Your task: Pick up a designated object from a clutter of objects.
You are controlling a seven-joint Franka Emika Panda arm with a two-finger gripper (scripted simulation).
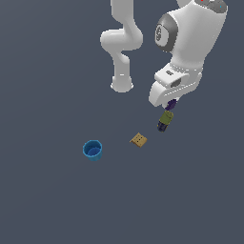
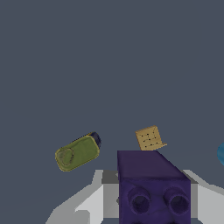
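Wrist view: end effector (image 2: 154,192) pinching purple piece (image 2: 151,183), raised clear of cylinder (image 2: 78,152) and tan tile (image 2: 149,138).

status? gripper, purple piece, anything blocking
Gripper shut on purple block, block between the fingers. Olive-green cylinder lies right beside the gripper. Tan tile and blue cup stand apart.

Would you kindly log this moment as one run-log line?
gripper: shut on purple block | nearby: green cylinder, tan tile | apart: blue cup
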